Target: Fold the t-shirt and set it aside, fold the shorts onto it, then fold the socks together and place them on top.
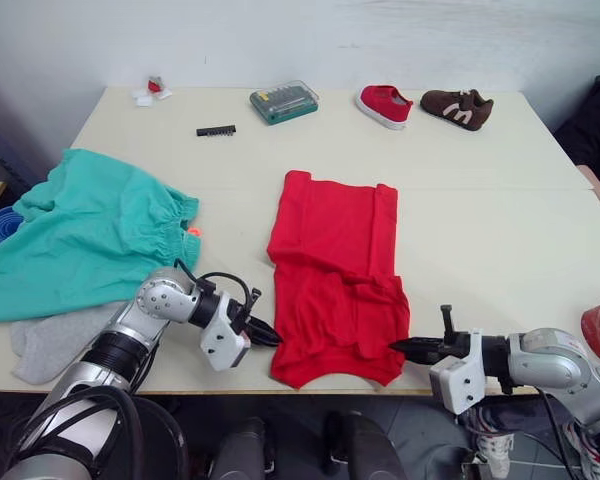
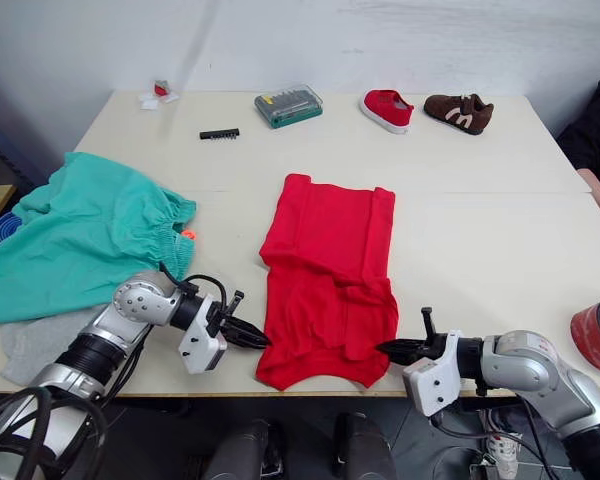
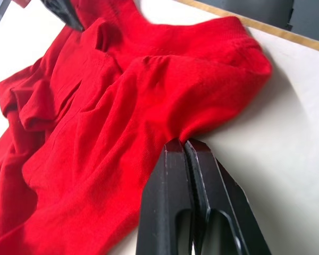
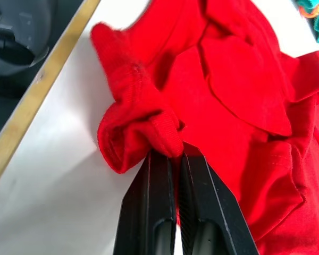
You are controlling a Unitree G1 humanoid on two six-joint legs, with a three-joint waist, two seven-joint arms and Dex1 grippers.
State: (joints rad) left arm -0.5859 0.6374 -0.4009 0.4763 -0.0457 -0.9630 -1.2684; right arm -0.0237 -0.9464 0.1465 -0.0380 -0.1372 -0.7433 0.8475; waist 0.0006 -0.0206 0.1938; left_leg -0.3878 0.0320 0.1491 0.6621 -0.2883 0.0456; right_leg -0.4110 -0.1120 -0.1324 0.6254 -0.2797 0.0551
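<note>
The red t-shirt (image 1: 337, 275) lies folded lengthwise in the middle of the table, rumpled at its near end. My left gripper (image 1: 271, 338) is shut on the shirt's near left edge (image 3: 175, 133). My right gripper (image 1: 398, 347) is shut on the near right corner (image 4: 159, 135). The teal shorts (image 1: 80, 232) are spread at the left, with an orange drawstring tip (image 1: 194, 232) showing. A light grey sock (image 1: 55, 340) pokes out from under the shorts by the near left edge.
At the back stand a green tool case (image 1: 283, 101), a black bit strip (image 1: 216, 130), a red shoe (image 1: 384, 105) and a brown shoe (image 1: 458, 108). A red tape roll (image 2: 597, 337) sits at the near right edge. Bare tabletop (image 1: 500, 240) lies right of the shirt.
</note>
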